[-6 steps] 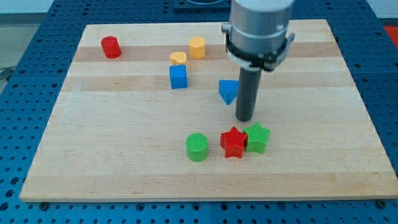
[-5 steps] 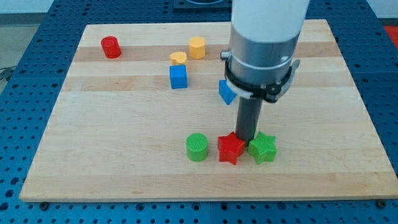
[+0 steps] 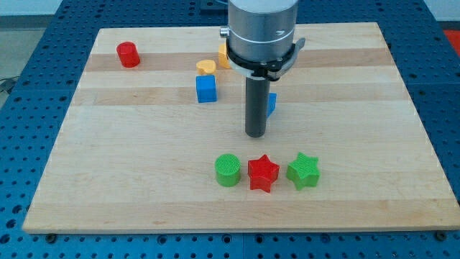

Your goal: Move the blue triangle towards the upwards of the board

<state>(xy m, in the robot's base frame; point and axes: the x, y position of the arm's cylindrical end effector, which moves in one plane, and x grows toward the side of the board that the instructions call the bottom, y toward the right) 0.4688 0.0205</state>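
The blue triangle [image 3: 272, 104] lies near the board's middle, mostly hidden behind my rod; only a sliver shows at the rod's right side. My tip [image 3: 255, 134] rests on the board just below and slightly left of that triangle. It stands well above the red star [image 3: 262, 173].
A green cylinder [image 3: 228, 170], the red star and a green star [image 3: 303, 170] stand in a row near the view's bottom. A blue cube [image 3: 206, 88], a yellow heart [image 3: 206, 67], a partly hidden yellow block [image 3: 223, 57] and a red cylinder [image 3: 128, 55] lie toward the top left.
My tip went down between the red and green stars, parting them, then moved up and left to below the blue triangle. The green star shifted right, the red star slightly left.
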